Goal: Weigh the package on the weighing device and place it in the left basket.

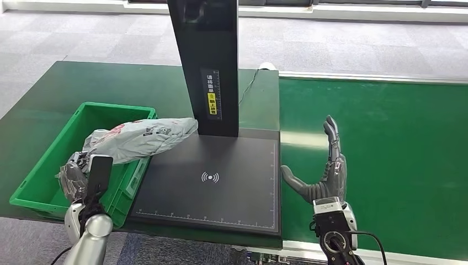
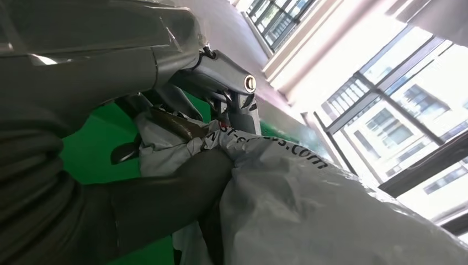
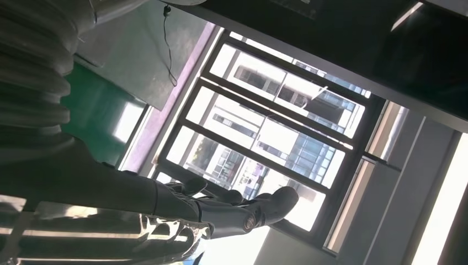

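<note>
A crumpled grey plastic mail package (image 1: pixel 138 138) lies across the green basket (image 1: pixel 49 160), its far end reaching over the basket's rim onto the black weighing plate (image 1: pixel 215 182). My left hand (image 1: pixel 77 176) grips the package's near end inside the basket; in the left wrist view the thumb (image 2: pixel 165 193) presses into the grey wrap (image 2: pixel 309 210). My right hand (image 1: pixel 325 174) hovers open over the green belt just right of the plate, fingers straight and thumb spread; the right wrist view shows its fingers (image 3: pixel 243 212) extended.
A black upright column (image 1: pixel 207 66) with a yellow label rises from the back of the plate. The green conveyor belt (image 1: pixel 386 160) runs to the right. A thin cable (image 1: pixel 248 83) trails behind the column. Grey carpet lies beyond the table.
</note>
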You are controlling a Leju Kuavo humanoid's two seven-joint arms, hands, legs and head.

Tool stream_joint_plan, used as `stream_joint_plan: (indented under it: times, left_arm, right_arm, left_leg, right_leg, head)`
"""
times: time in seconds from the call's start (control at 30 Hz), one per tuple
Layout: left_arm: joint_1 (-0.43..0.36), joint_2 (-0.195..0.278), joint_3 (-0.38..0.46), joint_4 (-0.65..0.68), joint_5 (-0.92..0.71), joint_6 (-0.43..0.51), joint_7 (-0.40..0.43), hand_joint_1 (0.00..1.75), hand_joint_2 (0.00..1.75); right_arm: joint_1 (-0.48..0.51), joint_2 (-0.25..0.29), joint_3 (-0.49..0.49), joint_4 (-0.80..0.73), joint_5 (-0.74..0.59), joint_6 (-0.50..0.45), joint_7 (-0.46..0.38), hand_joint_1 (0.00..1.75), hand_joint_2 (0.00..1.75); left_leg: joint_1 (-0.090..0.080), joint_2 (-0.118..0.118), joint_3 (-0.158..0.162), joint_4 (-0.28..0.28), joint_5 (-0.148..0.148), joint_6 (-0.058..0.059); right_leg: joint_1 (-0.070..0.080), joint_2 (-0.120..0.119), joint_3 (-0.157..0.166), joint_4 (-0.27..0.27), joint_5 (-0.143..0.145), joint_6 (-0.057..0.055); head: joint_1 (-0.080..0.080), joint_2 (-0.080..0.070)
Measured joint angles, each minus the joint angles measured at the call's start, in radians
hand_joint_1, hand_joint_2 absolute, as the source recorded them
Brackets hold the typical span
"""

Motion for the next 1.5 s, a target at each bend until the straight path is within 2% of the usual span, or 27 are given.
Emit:
stream_joint_plan:
  times: [0.07,0.1,0.17,0.2,0.23,0.3,0.33,0.4,0.47,0.5,0.6,0.63,0.9,1.0,1.13,1.2,1.23,1.5]
  left_arm:
    - [-0.009,0.008,0.0,0.024,-0.007,-0.022,0.011,0.3,1.75]
    - [-0.012,0.011,0.0,0.031,-0.01,-0.029,0.014,0.17,1.75]
    - [-0.015,0.016,-0.001,0.036,-0.013,-0.039,0.02,0.15,1.75]
    - [-0.017,0.017,-0.001,0.036,-0.014,-0.042,0.022,0.2,1.75]
    - [-0.017,0.019,-0.001,0.034,-0.014,-0.043,0.024,0.48,1.75]
    - [-0.018,0.02,-0.002,0.03,-0.016,-0.043,0.028,1.14,1.75]
    - [-0.017,0.02,-0.001,0.029,-0.018,-0.042,0.03,1.47,1.75]
    - [-0.015,0.02,-0.001,0.028,-0.027,-0.03,0.034,1.68,1.75]
    - [-0.013,0.02,0.0,0.025,-0.035,-0.001,0.034,1.72,1.75]
    - [-0.011,0.019,0.001,0.021,-0.033,0.02,0.026,1.64,1.75]
    - [0.006,0.012,0.015,-0.004,0.01,0.088,-0.057,0.36,1.75]
    - [0.014,0.008,0.024,-0.015,0.028,0.1,-0.099,0.02,1.75]
    - [0.068,-0.079,0.14,-0.141,0.245,0.106,-0.486,0.01,1.75]
    - [0.077,-0.106,0.156,-0.182,0.287,0.106,-0.525,0.31,1.75]
    - [0.08,-0.129,0.175,-0.216,0.286,0.106,-0.526,1.55,1.75]
    - [0.081,-0.135,0.182,-0.225,0.287,0.106,-0.529,1.71,1.75]
    - [0.081,-0.136,0.183,-0.228,0.29,0.106,-0.53,1.74,1.75]
    - [0.091,-0.144,0.183,-0.257,0.319,0.105,-0.536,1.75,1.75]
  right_arm:
    - [-0.004,0.0,0.0,0.0,0.002,0.005,0.004,0.0,1.75]
    - [-0.007,0.001,0.0,0.0,0.004,0.007,0.005,0.0,1.75]
    - [-0.015,0.004,0.001,0.0,0.007,0.012,0.007,0.0,1.75]
    - [-0.02,0.005,0.001,-0.001,0.009,0.014,0.008,0.0,1.75]
    - [-0.024,0.007,0.001,-0.002,0.011,0.016,0.009,0.0,1.75]
    - [-0.029,0.01,0.002,-0.004,0.016,0.019,0.011,0.0,1.75]
    - [-0.03,0.011,0.002,-0.004,0.018,0.02,0.012,0.0,1.75]
    - [-0.031,0.012,0.002,-0.004,0.02,0.021,0.014,0.0,1.75]
    - [-0.03,0.013,0.002,-0.004,0.023,0.021,0.014,0.0,1.75]
    - [-0.03,0.013,0.002,-0.004,0.024,0.021,0.014,0.0,1.75]
    - [-0.026,0.014,0.002,-0.005,0.025,0.021,0.014,0.0,1.75]
    - [-0.024,0.014,0.002,-0.005,0.026,0.021,0.014,0.0,1.75]
    - [-0.013,0.014,0.003,-0.004,0.015,0.021,0.001,0.0,1.75]
    - [-0.012,0.014,0.003,-0.003,0.011,0.018,-0.001,0.0,1.75]
    - [-0.01,0.014,0.003,-0.003,0.009,0.015,-0.005,0.0,1.75]
    - [-0.008,0.014,0.003,-0.003,0.008,0.014,-0.006,0.0,1.75]
    - [-0.007,0.014,0.003,-0.003,0.008,0.014,-0.006,0.0,1.75]
    - [-0.007,0.013,0.003,-0.003,0.008,0.012,-0.007,0.0,1.75]
  left_leg:
    - [-0.002,0.002,0.006,0.0,-0.02,0.001]
    - [-0.003,0.002,0.008,0.0,-0.025,0.001]
    - [-0.004,0.001,0.008,0.0,-0.023,0.005]
    - [-0.004,0.0,0.006,-0.002,-0.01,0.009]
    - [-0.003,-0.002,0.003,-0.006,0.012,0.011]
    - [-0.002,-0.004,0.001,-0.015,0.046,0.005]
    - [-0.002,-0.005,0.002,-0.018,0.053,0.0]
    - [-0.002,-0.005,0.004,-0.019,0.051,-0.003]
    - [-0.002,-0.005,0.005,-0.019,0.05,-0.003]
    - [-0.002,-0.005,0.005,-0.019,0.05,-0.003]
    - [-0.002,-0.001,0.006,-0.019,0.051,-0.003]
    - [-0.002,0.001,0.006,-0.019,0.051,-0.004]
    - [-0.002,0.005,-0.004,-0.016,0.053,-0.007]
    - [-0.002,0.005,-0.01,-0.015,0.053,-0.007]
    - [-0.002,0.005,-0.012,-0.014,0.052,-0.006]
    - [-0.002,0.005,-0.012,-0.014,0.052,-0.006]
    - [-0.002,0.005,-0.012,-0.014,0.052,-0.006]
    - [-0.002,0.005,-0.013,-0.014,0.052,-0.006]
  right_leg:
    - [-0.004,0.0,0.005,0.0,0.0,-0.002]
    - [-0.004,0.001,0.006,0.0,0.001,-0.002]
    - [-0.003,0.001,0.004,0.0,0.005,-0.004]
    - [-0.002,0.0,0.002,0.0,0.008,-0.006]
    - [0.0,0.0,-0.001,0.0,0.01,-0.008]
    - [0.001,-0.002,-0.004,0.001,0.01,-0.009]
    - [0.001,-0.003,-0.003,0.001,0.01,-0.009]
    - [0.0,-0.003,-0.001,0.001,0.009,-0.009]
    - [0.001,-0.002,-0.001,0.001,0.008,-0.01]
    - [0.001,-0.002,-0.001,0.001,0.008,-0.01]
    - [0.001,0.002,-0.001,0.001,0.008,-0.01]
    - [0.001,0.003,-0.002,0.001,0.008,-0.01]
    - [0.001,0.005,-0.014,0.001,0.008,-0.009]
    - [0.001,0.005,-0.019,0.001,0.008,-0.009]
    - [0.001,0.005,-0.021,0.001,0.008,-0.009]
    - [0.001,0.005,-0.021,0.001,0.008,-0.009]
    - [0.001,0.005,-0.021,0.001,0.008,-0.009]
    - [0.001,0.005,-0.021,0.001,0.008,-0.009]
  head:
    - [0.0,0.0]
    - [0.0,0.0]
    - [0.0,0.0]
    - [0.0,0.0]
    - [0.0,0.0]
    - [0.0,0.0]
    - [-0.001,0.0]
    - [-0.002,0.0]
    - [-0.002,0.0]
    - [-0.002,0.0]
    - [-0.002,0.0]
    - [-0.002,0.0]
    - [-0.002,0.0]
    - [-0.002,0.0]
    - [-0.002,0.0]
    - [-0.002,0.0]
    - [-0.002,0.0]
    - [-0.002,0.0]
